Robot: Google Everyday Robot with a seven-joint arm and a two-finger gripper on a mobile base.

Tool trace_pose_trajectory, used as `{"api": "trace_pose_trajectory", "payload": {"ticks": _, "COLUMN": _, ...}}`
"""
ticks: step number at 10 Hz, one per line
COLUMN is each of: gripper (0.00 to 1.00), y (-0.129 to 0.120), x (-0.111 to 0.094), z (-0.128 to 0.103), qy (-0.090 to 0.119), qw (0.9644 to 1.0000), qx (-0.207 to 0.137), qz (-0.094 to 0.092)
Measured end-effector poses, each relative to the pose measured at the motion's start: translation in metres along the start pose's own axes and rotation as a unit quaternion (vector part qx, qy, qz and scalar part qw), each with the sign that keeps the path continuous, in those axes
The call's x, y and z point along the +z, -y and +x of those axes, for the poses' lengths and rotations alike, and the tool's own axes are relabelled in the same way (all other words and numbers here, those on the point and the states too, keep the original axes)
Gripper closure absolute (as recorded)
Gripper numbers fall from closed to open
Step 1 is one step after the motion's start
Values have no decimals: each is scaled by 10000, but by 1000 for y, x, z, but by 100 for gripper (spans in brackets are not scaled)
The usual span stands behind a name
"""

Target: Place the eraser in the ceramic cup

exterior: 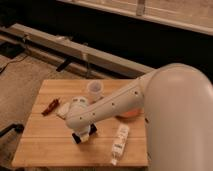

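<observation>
My gripper (83,134) hangs from the white arm over the front middle of the wooden table (45,145). A dark shape (77,138) shows at its tip, low over the table. I cannot tell whether that is the black eraser or part of the gripper. The ceramic cup (95,89), small and pale, stands upright near the table's back edge, beyond the gripper and slightly to its right.
A white tube (119,143) lies at the front right. An orange bowl (128,114) is mostly hidden behind the arm. A small white block (62,110) and a red object (50,106) lie at the left. The floor drops away on all sides of the table.
</observation>
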Motion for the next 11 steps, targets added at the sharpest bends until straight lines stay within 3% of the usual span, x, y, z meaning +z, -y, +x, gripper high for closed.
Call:
{"api": "trace_pose_trajectory", "payload": {"ticks": 3, "gripper": 100, "y": -38, "x": -58, "z": -21, "qy": -63, "qw": 9980, "qx": 169, "qz": -604}}
{"api": "trace_pose_trajectory", "payload": {"ticks": 5, "gripper": 100, "y": -64, "x": -76, "z": -47, "qy": -103, "qw": 9945, "qx": 379, "qz": -971}}
{"api": "trace_pose_trajectory", "payload": {"ticks": 8, "gripper": 100, "y": -93, "x": -72, "z": -81, "qy": -198, "qw": 9896, "qx": 651, "qz": -1264}}
{"api": "trace_pose_trajectory", "payload": {"ticks": 11, "gripper": 100, "y": -119, "x": -62, "z": -108, "qy": -312, "qw": 9858, "qx": 697, "qz": -1496}}
